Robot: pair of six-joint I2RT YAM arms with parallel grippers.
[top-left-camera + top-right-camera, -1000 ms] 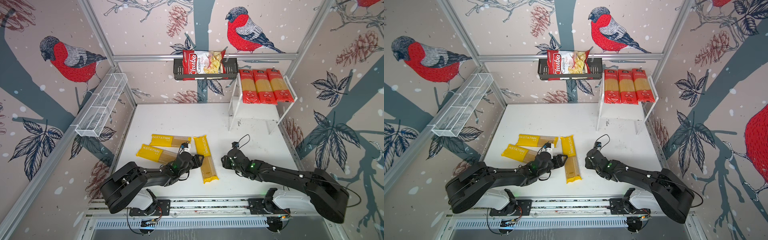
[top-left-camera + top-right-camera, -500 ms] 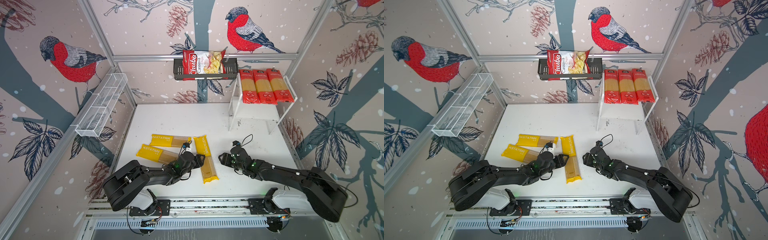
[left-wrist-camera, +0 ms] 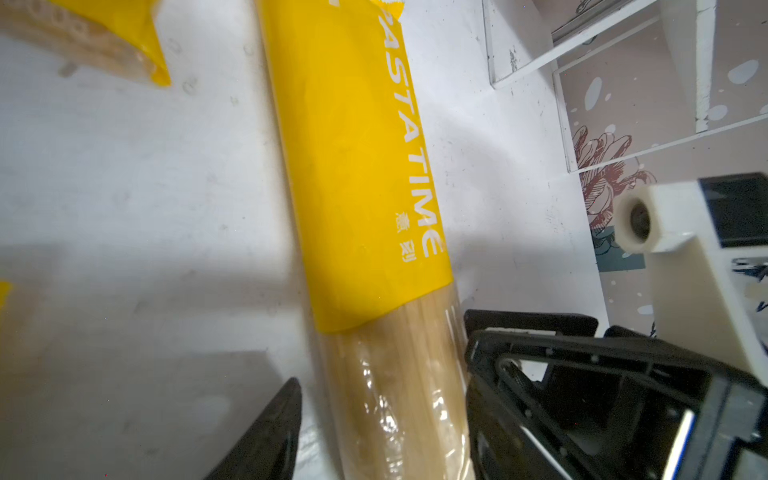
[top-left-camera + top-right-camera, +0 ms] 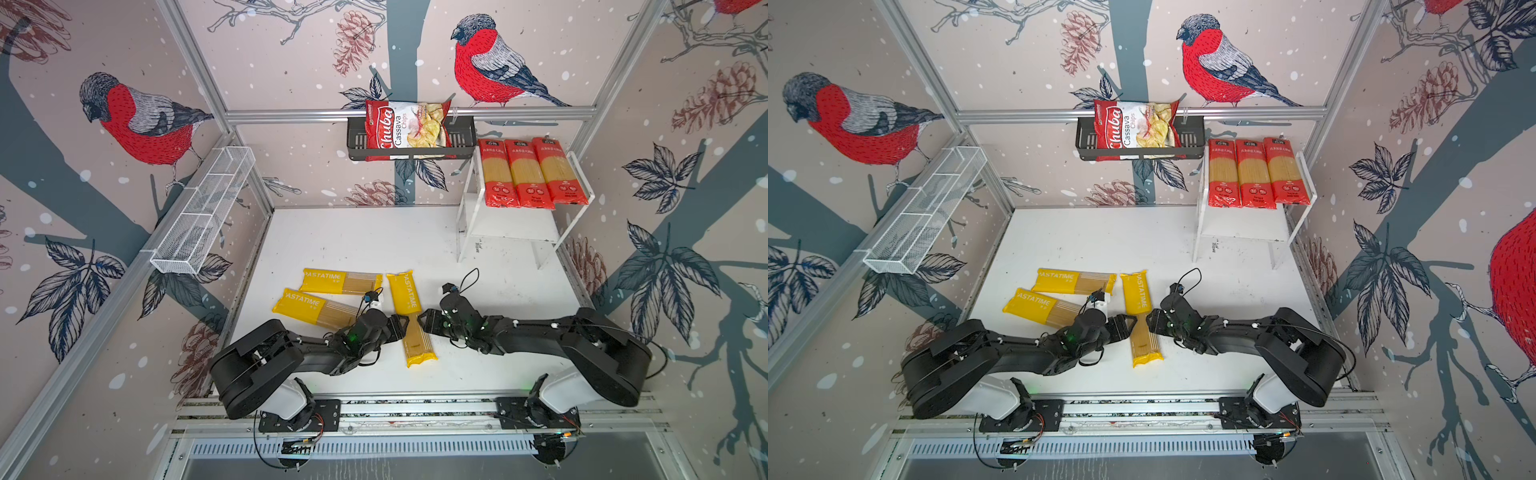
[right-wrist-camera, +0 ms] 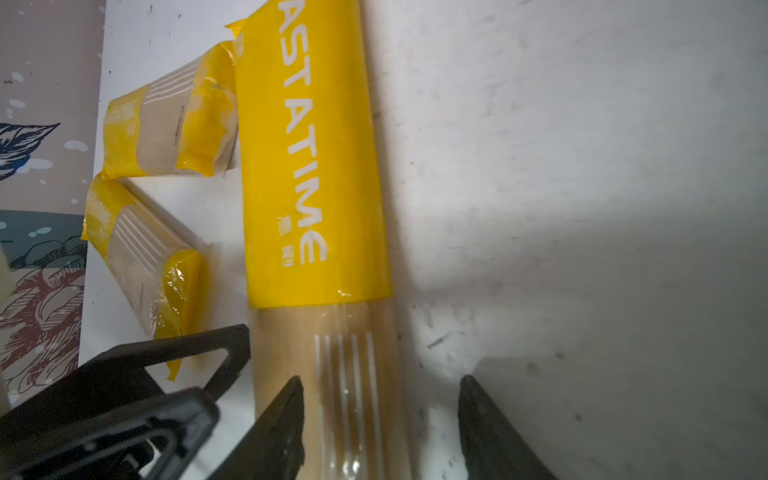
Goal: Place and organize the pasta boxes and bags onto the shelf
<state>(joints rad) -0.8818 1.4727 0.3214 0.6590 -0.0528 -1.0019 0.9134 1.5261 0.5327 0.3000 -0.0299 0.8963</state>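
Observation:
Three yellow-ended pasta packs lie on the white table. Two lie at the left [image 4: 340, 282] [image 4: 316, 308]. The third [image 4: 409, 318] [image 4: 1141, 316] runs front to back between my grippers. My left gripper [image 4: 400, 327] [image 3: 386, 415] is open at the left edge of its clear middle, and one finger [image 3: 270, 432] stands apart from the wrap. My right gripper [image 4: 424, 324] [image 5: 382, 415] is open at the right edge, with one fingertip [image 5: 284, 424] over the clear part and the other on bare table. Three red-ended packs [image 4: 534, 172] lie side by side on the shelf's [image 4: 511, 232] upper board.
A Chuba chips bag [image 4: 405, 126] sits in the black basket [image 4: 357, 145] on the back wall. A white wire-mesh basket [image 4: 203, 212] hangs on the left wall. The shelf's lower board [image 4: 1241, 226] is bare, and open table lies in front of it.
My right gripper has slid left across the table to the right edge of the lengthwise yellow pack. The left gripper has stayed at the pack's left edge.

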